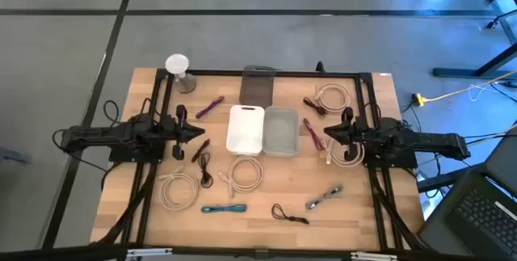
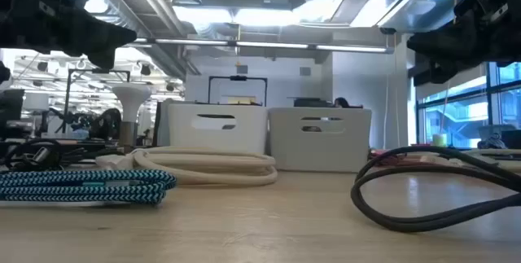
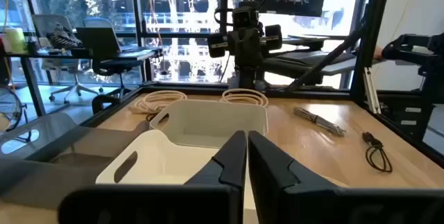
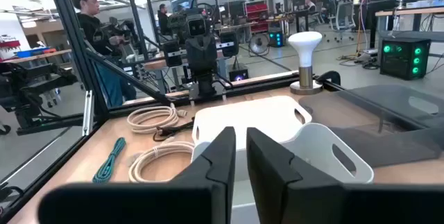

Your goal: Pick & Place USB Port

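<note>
Several cables lie loose on the wooden table: a cream coil (image 1: 246,172), a teal braided one (image 1: 224,209), a purple one (image 1: 210,106), a black one (image 1: 289,214) and a silver one (image 1: 325,197). Which of them the task's USB port is, I cannot tell. A white bin (image 1: 245,128) and a grey bin (image 1: 280,130) stand side by side mid-table. My left gripper (image 1: 200,132) hovers shut just left of the white bin, holding nothing. My right gripper (image 1: 325,132) hovers shut just right of the grey bin, also holding nothing. The two grippers face each other.
A dark tray (image 1: 258,87) lies behind the bins, and a small lamp (image 1: 179,69) stands at the far left corner. More cream coils lie at the far right (image 1: 333,97), under the right arm (image 1: 347,154) and at the near left (image 1: 179,188). A black frame (image 1: 367,107) borders the table.
</note>
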